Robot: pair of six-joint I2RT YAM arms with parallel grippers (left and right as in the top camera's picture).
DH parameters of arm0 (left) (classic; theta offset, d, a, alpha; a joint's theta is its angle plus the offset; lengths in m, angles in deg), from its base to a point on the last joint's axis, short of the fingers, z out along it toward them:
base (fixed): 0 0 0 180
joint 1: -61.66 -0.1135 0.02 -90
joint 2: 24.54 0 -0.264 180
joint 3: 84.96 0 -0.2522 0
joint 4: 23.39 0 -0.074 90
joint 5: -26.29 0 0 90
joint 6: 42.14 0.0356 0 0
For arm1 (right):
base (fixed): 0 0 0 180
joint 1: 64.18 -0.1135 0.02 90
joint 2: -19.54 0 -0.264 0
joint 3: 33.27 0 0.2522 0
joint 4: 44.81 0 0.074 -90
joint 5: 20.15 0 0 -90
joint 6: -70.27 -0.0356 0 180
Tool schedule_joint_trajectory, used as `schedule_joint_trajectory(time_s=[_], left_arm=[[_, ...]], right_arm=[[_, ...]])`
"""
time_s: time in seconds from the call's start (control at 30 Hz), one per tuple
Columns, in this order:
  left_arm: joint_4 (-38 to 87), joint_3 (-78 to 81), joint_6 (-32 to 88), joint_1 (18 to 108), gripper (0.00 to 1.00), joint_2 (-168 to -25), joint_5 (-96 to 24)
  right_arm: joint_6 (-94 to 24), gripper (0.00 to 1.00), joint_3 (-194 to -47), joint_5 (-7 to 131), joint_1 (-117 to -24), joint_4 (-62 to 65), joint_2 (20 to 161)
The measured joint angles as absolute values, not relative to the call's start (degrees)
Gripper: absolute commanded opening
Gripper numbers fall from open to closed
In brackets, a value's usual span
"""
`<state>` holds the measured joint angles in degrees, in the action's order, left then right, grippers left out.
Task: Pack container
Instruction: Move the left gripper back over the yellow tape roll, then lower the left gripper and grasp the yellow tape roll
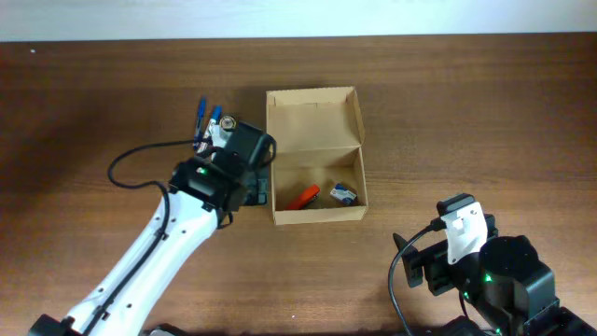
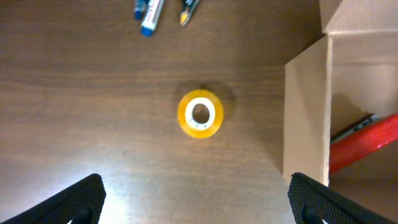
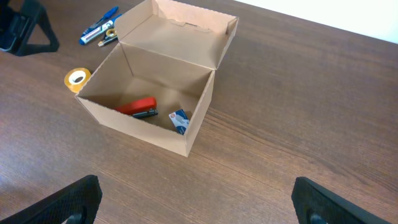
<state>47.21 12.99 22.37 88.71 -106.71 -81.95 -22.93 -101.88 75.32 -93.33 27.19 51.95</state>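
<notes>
— Where is the box [image 1: 317,214] sitting?

— We are seeing it near the middle of the surface [image 1: 466,93], with its lid folded open toward the far edge. A red stapler [image 1: 303,197] and a small blue packet [image 1: 344,193] are lying on its bottom.

— And what is the left tool [image 2: 194,180] doing?

— We are finding it released. Its fingers [image 2: 81,199] are standing wide apart with nothing between them, and it is hovering just beside the left wall of the box. A yellow tape [image 2: 200,114] is lying flat on the surface under it, apart from the box. Some blue pens [image 2: 149,14] are lying beyond the tape.

— And the right tool [image 3: 196,186]?

— We are seeing it released too, holding nothing. It is waiting at the near right, well apart from the box.
</notes>
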Motion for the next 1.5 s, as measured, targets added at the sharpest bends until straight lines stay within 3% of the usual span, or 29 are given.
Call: schedule_joint_trajectory(time_s=[1.03,1.33,1.5], left_arm=[[7.58,39.35,31.76,77.06,0.98,-108.37,-69.54],[5.55,39.42,32.51,77.06,0.96,-115.04,-66.89],[5.77,39.42,32.81,77.06,0.89,-115.19,-67.11]], right_arm=[[-22.91,0.99,-101.88,75.32,-93.33,27.21,51.95],[-22.96,0.99,-101.88,75.32,-93.33,27.19,51.95],[-22.91,0.99,-101.88,75.32,-93.33,27.19,51.95]])
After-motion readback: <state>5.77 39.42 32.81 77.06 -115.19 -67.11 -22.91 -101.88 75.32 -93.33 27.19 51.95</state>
